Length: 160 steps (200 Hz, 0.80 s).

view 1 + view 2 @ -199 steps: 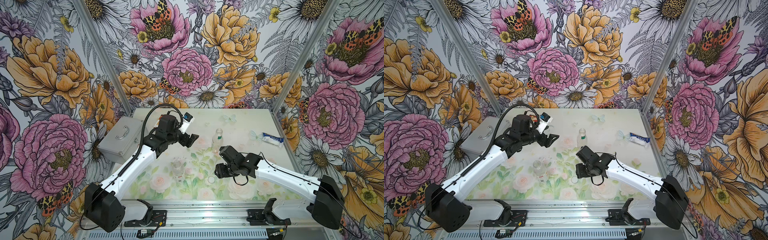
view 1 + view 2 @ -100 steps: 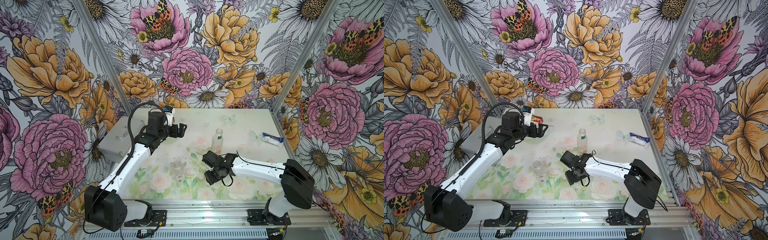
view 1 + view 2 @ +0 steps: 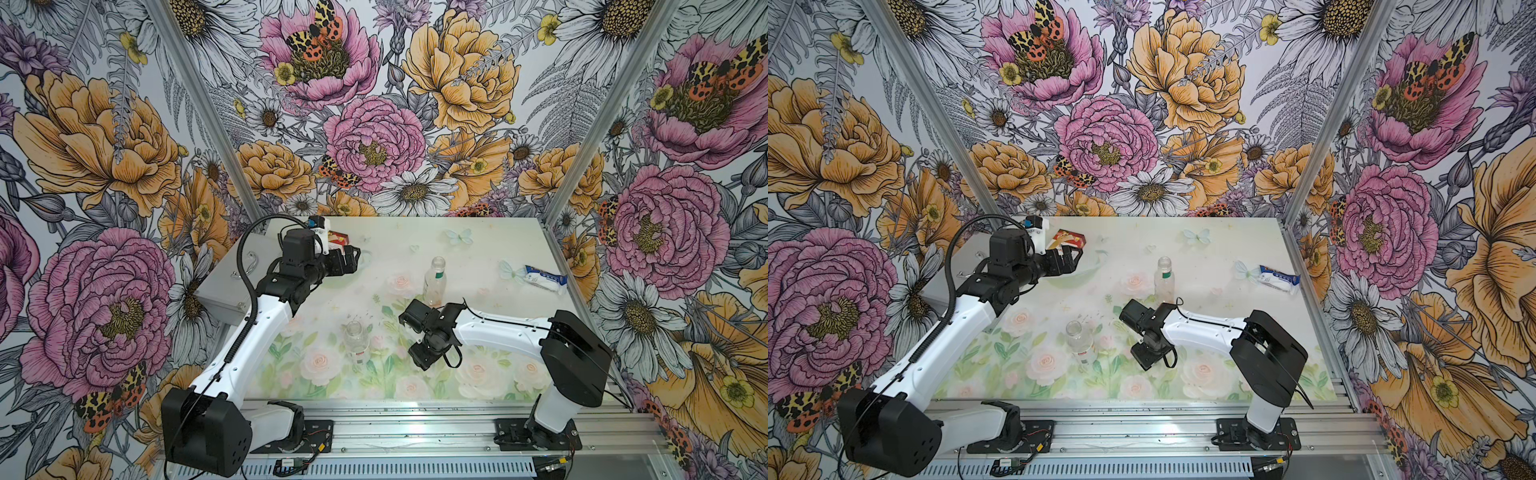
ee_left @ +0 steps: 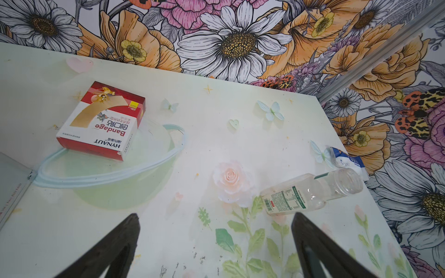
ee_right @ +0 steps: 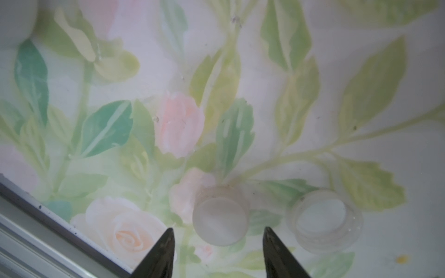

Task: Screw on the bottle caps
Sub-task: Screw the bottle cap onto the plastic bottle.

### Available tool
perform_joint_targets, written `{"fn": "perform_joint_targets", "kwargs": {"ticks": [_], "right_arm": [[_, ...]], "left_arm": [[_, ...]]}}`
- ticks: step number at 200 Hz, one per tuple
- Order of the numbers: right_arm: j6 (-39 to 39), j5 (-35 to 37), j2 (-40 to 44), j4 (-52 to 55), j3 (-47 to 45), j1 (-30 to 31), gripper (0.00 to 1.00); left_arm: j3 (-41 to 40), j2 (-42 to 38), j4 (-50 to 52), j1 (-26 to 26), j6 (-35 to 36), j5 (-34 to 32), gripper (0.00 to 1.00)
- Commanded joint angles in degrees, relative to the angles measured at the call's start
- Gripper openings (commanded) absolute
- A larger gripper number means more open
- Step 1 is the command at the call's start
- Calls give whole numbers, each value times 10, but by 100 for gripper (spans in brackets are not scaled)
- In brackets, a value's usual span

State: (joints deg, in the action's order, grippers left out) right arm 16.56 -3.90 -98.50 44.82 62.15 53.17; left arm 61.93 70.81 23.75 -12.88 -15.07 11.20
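Right fingers [image 5: 160,255] now by translucent caps [image 5: 220,220]

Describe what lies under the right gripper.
On the table, beneath the closing right gripper, lie two white caps: a flat-side-up cap and a hollow-side-up cap. In both top views the gripper covers them.
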Motion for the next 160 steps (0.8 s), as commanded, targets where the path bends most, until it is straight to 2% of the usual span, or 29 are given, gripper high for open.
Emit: {"fn": "perform_joint_targets", "kwargs": {"ticks": [1, 58, 123, 160], "right_arm": [[-22, -3, -20, 7, 19, -1, 56], [-19, 33, -43, 24, 27, 3, 49], [-8, 52, -60, 24, 45, 7, 49], [0, 47, -63, 24, 44, 8, 40]], "left_arm": [[-9, -12, -7, 0, 3, 7, 99], [-18, -17, -7, -1, 8, -1, 99], [-25, -17, -7, -5, 11, 0, 98], [-32, -19, -8, -9, 12, 2, 99]]}}
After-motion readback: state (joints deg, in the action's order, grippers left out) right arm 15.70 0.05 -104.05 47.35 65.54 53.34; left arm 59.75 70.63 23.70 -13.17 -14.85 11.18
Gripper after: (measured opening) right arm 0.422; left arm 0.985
